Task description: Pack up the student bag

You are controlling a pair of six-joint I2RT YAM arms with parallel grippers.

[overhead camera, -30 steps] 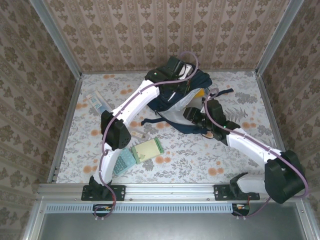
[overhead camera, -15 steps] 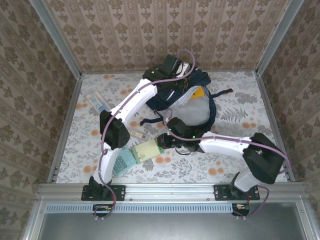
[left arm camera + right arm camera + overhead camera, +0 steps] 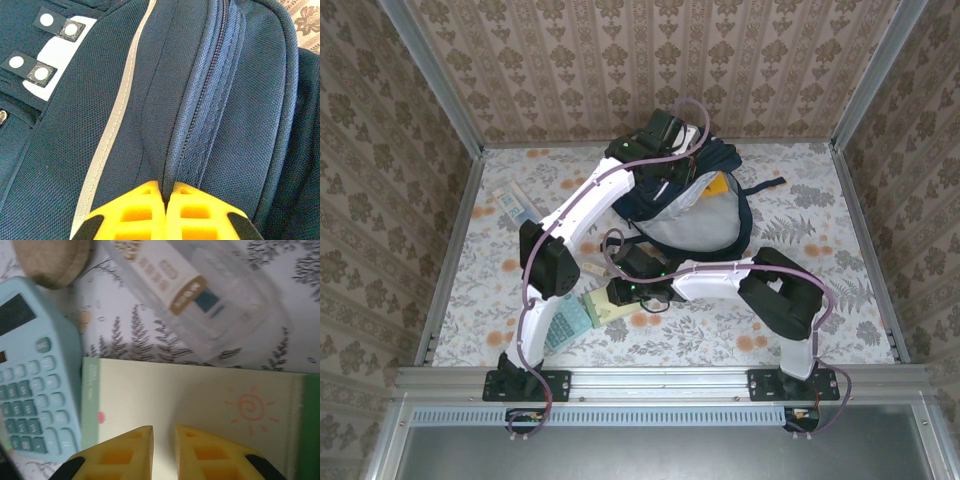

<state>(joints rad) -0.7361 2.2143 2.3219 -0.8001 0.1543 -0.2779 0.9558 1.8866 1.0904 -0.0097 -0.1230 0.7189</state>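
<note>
The student bag lies at the back middle of the table, navy outside with its pale grey lining showing. My left gripper is at its top; in the left wrist view the gripper is shut on a fold of the bag beside the zipper. My right gripper reaches left over a pale yellow notebook. Seen from the right wrist, the gripper hangs just above the notebook, fingers narrowly apart and holding nothing.
A light blue calculator lies against the notebook's left side. A clear plastic case and a brown round object lie just beyond it. A pale packet sits at the left. Metal rails edge the table.
My right arm has swung from the bag's right side leftward and down to the notebook. The left gripper has stayed on the bag, whose opening now shows more grey lining.
</note>
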